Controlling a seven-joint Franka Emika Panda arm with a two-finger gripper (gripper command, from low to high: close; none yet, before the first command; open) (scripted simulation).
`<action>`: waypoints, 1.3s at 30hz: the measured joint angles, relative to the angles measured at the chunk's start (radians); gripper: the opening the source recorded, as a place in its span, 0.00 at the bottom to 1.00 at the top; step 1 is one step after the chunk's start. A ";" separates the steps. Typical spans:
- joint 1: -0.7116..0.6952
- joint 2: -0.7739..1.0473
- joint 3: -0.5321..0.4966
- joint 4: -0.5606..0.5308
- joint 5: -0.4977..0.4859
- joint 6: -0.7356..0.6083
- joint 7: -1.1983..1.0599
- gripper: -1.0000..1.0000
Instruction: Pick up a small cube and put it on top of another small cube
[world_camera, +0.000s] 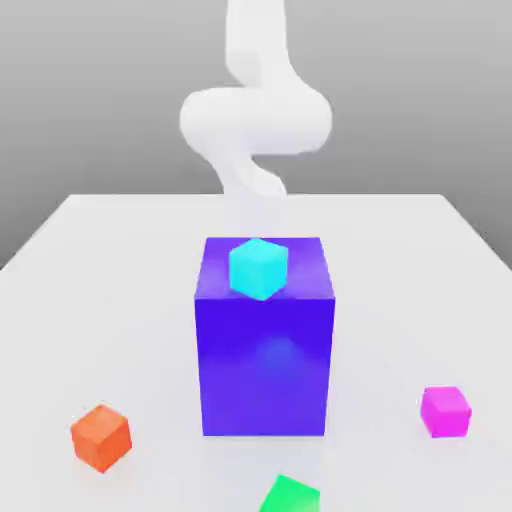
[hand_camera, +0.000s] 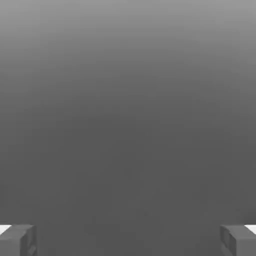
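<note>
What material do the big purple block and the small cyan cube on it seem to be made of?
Both are simulator renders, so this is a guess. The purple block looks like smooth, slightly glossy plastic: a soft light patch shows on its front face. The cyan cube looks like matte plastic: flat, even colour, no highlight or texture.

Soft, even, bright light; the white arm (world_camera: 255, 120) blurs hazily, shadows faint, hand view dim grey.

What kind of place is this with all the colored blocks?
Probably a computer-made practice space for a robot, not a real room. A plain white table floats before a blank gray background, a smooth white robot arm rises behind a big blue block, and small bright cubes like the orange cube lie around.
</note>
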 joint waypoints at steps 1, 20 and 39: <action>0.021 0.039 0.004 -0.012 -0.006 0.019 -0.037 0.50; 0.355 0.731 0.121 -0.216 -0.055 0.352 -0.715 0.50; 0.428 1.037 0.113 -0.235 -0.138 0.541 -0.822 0.00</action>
